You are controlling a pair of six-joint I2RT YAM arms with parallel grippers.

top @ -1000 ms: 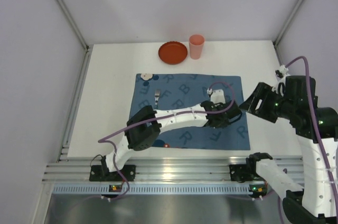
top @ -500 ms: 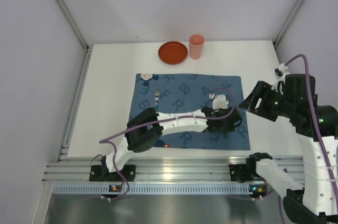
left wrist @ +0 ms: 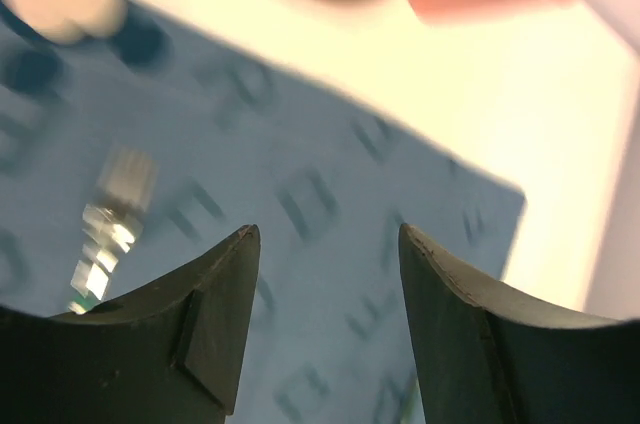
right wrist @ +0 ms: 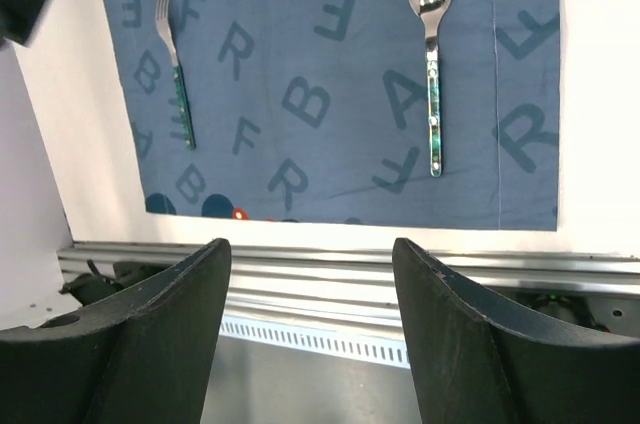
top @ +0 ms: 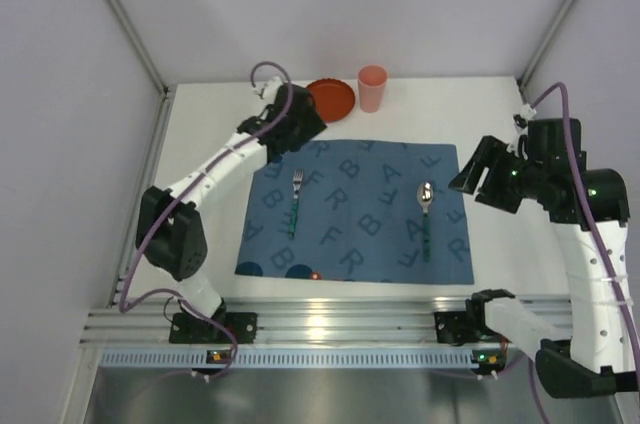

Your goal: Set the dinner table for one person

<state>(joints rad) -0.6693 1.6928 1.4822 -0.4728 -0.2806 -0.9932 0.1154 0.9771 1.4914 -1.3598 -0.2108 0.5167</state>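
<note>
On the white dinner table (top: 205, 194) lies a blue letter-printed mat (top: 355, 209). A green-handled fork (top: 296, 202) rests on its left part and a matching spoon (top: 425, 216) on its right part. Behind the mat stand an orange plate (top: 328, 100) and a pink cup (top: 372, 88). My left gripper (top: 298, 129) hovers over the mat's far left corner, just short of the plate, open and empty. In the blurred left wrist view, the left gripper (left wrist: 328, 234) shows only mat between its fingers. My right gripper (top: 470, 182) hangs open and empty above the mat's right edge.
The right wrist view looks down on the fork (right wrist: 175, 69), the spoon (right wrist: 432, 54) and the aluminium rail (right wrist: 350, 264) at the table's near edge. White enclosure walls stand close on the left, back and right.
The left gripper opened and left the spoon on the mat's right part. Its arm then swung from there to the far left corner by the plate. The right arm barely moved.
</note>
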